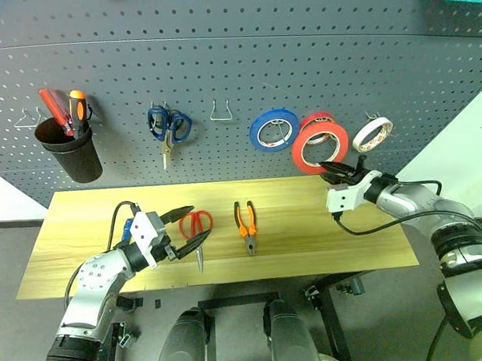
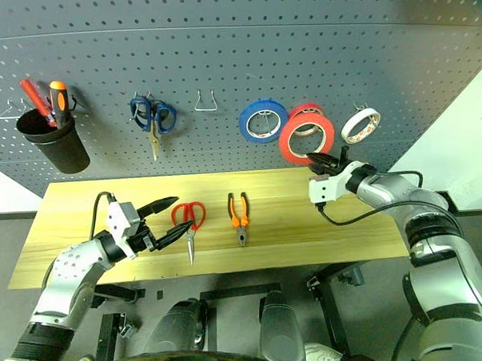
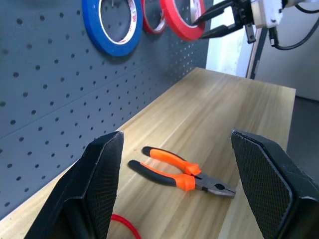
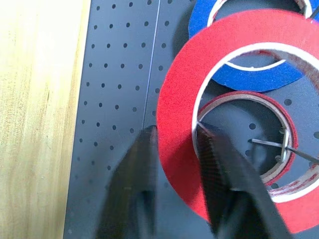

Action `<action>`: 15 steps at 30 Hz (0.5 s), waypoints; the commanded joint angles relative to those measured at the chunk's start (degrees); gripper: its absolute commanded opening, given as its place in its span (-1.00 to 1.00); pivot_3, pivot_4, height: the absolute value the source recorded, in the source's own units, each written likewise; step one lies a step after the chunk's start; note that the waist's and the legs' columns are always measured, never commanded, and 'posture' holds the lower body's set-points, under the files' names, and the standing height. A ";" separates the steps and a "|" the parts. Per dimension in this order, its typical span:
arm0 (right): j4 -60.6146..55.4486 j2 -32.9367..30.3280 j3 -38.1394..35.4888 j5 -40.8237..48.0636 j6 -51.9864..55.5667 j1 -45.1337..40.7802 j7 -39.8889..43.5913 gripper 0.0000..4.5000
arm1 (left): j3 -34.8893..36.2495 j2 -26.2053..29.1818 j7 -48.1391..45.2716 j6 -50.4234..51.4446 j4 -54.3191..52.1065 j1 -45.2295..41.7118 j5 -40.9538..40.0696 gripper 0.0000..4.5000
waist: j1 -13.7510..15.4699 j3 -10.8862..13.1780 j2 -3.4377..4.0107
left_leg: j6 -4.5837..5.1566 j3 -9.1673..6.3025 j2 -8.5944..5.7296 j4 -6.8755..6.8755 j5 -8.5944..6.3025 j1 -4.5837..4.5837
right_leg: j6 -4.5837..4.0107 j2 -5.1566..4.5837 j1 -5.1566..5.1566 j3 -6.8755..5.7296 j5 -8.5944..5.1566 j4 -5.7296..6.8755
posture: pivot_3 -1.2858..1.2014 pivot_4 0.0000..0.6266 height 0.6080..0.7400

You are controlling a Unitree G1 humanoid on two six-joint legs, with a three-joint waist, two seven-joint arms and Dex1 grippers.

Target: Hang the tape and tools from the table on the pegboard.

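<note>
A dark grey pegboard (image 1: 230, 52) is filling the wall in front of us, and below it the light wooden worktop (image 1: 319, 232) is lying across our view. We are holding our right pincer (image 1: 331, 170) up at the board, and its two fingers are clamped on the lower band of the red-orange tape (image 1: 318, 144): one finger is reaching through the hole and the other is lying against the outer edge. The tape is standing in front of the board, overlapping the thinner red roll (image 4: 279, 144), which is hanging on a wire hook (image 4: 271, 145), and it is just beside the blue roll (image 1: 274, 129). We cannot tell if the tape is already resting on a hook.

We are keeping our left pincer (image 1: 186, 231) above the worktop with its fingers wide apart and holding nothing. The red-handled scissors (image 1: 196, 229) are lying just beside it, and the pliers (image 1: 246, 224) are lying near them, toward the middle of the worktop.

On the board the blue-handled scissors (image 1: 168, 128) are hanging, and a black cup (image 1: 70, 149) is carrying a red screwdriver and an orange one.
</note>
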 commanded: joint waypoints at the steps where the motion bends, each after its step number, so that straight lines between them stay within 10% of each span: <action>1: 2.20 0.09 0.81 0.21 -1.50 -2.27 -1.38 0.11 | 0.98 0.61 -0.27 0.23 -2.93 0.97 -1.75 0.60 | 0.01 0.00 0.00 | 0.00 0.00 0.00 0.00 0.00 -0.01 | 0.00 0.00 0.00 0.00 0.00 0.00 | 0.02 -0.55 0.85; 7: -0.26 -1.53 1.23 -0.92 -2.08 -1.24 -6.30 0.99 | 1.13 1.14 -0.76 0.46 -3.76 1.54 -2.60 0.60 | 0.03 0.00 0.01 | 0.00 0.00 0.00 0.00 0.00 -0.01 | 0.00 0.00 0.00 0.00 0.00 0.00 | 0.01 -0.54 0.85; 15: -16.46 -6.84 -1.13 6.05 -9.74 10.71 -3.91 0.99 | 2.24 1.25 -1.97 -0.88 -3.07 0.23 -4.19 0.60 | 0.11 0.01 0.00 | 0.00 -0.01 0.00 -0.02 0.00 -0.04 | 0.03 0.00 0.00 0.01 -0.03 -0.02 | -0.01 -0.52 0.85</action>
